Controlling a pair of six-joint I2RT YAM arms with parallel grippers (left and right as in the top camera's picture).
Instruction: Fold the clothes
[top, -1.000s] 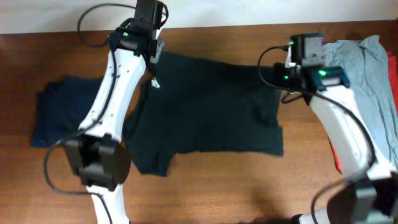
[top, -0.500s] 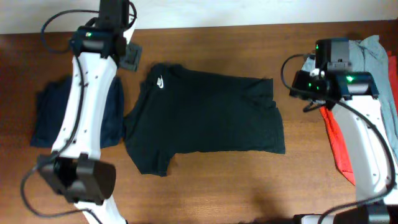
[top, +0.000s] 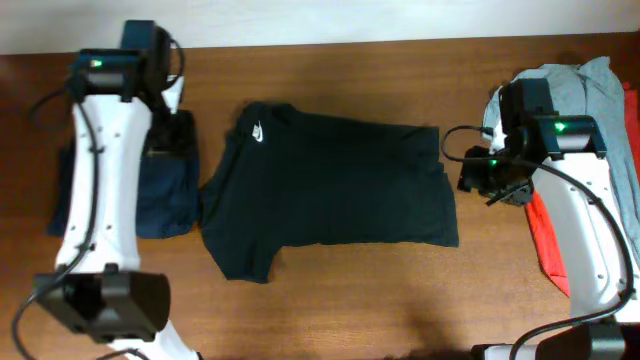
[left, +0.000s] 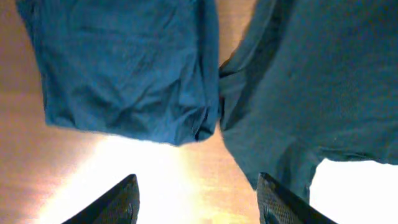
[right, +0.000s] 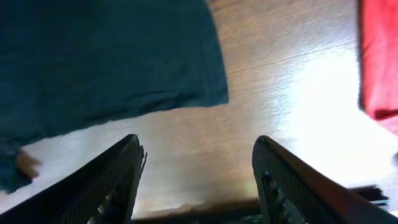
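Note:
The clothes, a black T-shirt (top: 330, 185) with a small white logo (top: 258, 131), lie flat across the middle of the wooden table. My left gripper (top: 172, 135) hovers over the table to the left of its sleeve. In the left wrist view that gripper (left: 196, 179) is open with only bare wood between its fingers, and the black T-shirt (left: 323, 81) lies ahead on the right. My right gripper (top: 492, 182) hangs just off the shirt's right edge. It is open too (right: 198, 142), over bare wood, with the T-shirt's corner (right: 106, 56) ahead on the left.
A dark navy garment (top: 105, 190) lies folded at the left, partly under my left arm, and fills the upper left of the left wrist view (left: 124, 68). A light grey shirt (top: 590, 95) and a red shirt (top: 545, 245) are piled at the right edge; the red shirt (right: 379, 62) also borders the right wrist view.
Both grippers left the T-shirt's far edge, opened and swung outwards, left one to the left, right one to the right and nearer. The shirt now lies still.

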